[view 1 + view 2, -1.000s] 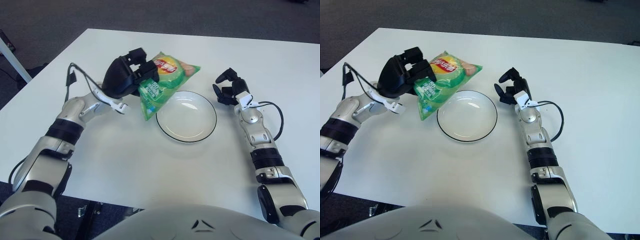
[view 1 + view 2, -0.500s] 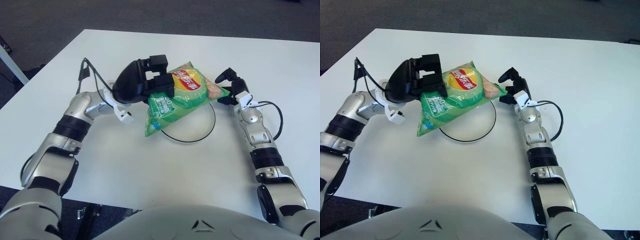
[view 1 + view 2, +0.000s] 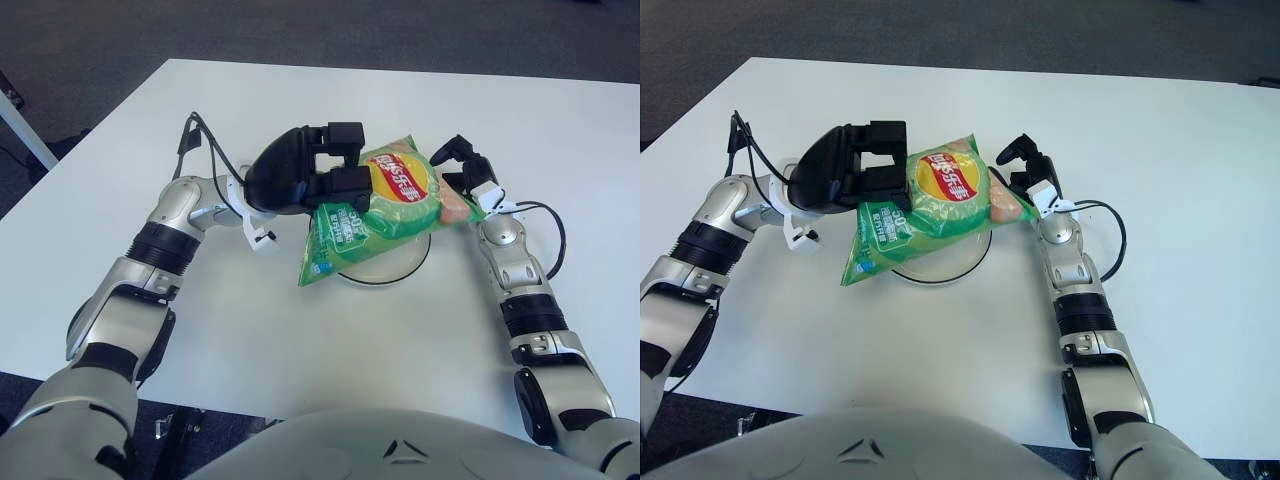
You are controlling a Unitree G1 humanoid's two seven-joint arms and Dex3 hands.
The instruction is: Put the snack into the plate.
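My left hand is shut on a green snack bag with a red and yellow logo. It holds the bag in the air over the white plate, which has a dark rim and lies on the white table. The bag hides most of the plate; only its near rim shows. My right hand rests on the table just right of the plate, partly behind the bag's right corner.
The white table spreads around the plate, with bare surface to the front and left. Its left edge drops to dark floor. A black cable loops beside my right forearm.
My left hand has carried the snack bag further right, from left of the plate to above it. The bag now covers most of the plate. My right hand has not moved.
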